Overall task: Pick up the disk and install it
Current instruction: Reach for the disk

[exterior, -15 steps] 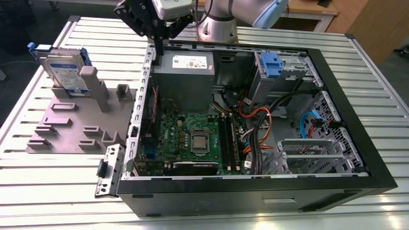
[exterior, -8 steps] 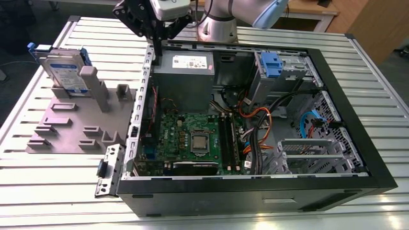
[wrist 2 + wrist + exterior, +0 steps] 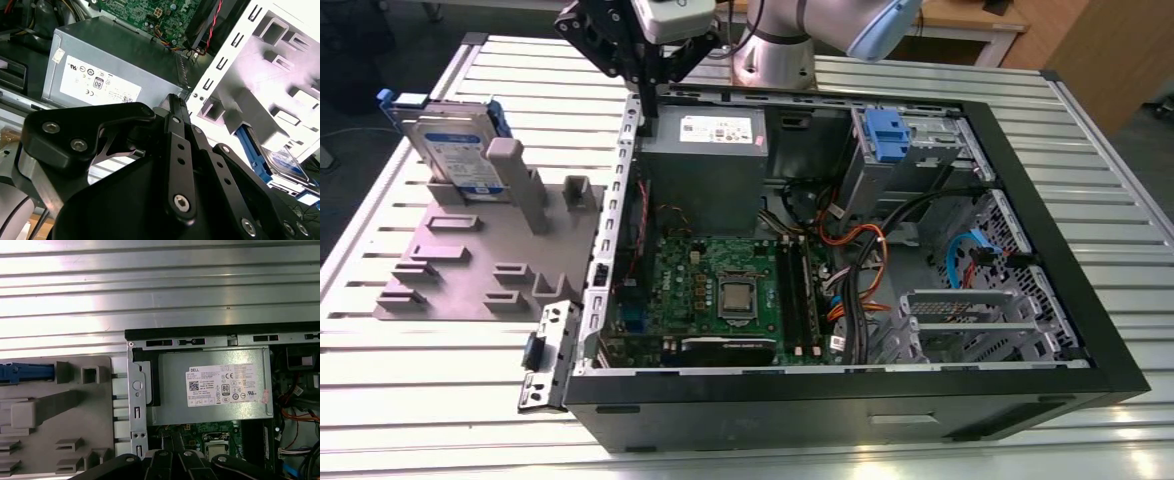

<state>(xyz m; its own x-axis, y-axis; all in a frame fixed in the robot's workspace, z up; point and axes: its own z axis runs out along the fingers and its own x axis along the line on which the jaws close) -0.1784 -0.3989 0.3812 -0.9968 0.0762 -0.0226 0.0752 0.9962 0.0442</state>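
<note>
Silver disk (image 3: 458, 150) stands upright in the grey rack (image 3: 467, 262), well apart from the empty, narrowly pinched claw (image 3: 644, 80).

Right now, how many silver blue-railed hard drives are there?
1: the silver blue-railed hard drive stands in the grey plastic holder at the exterior view's left. The black case may hide others.

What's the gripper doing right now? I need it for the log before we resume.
Gripper: closed, holding nothing. The disk stands apart from it in the grey fixture.
</note>
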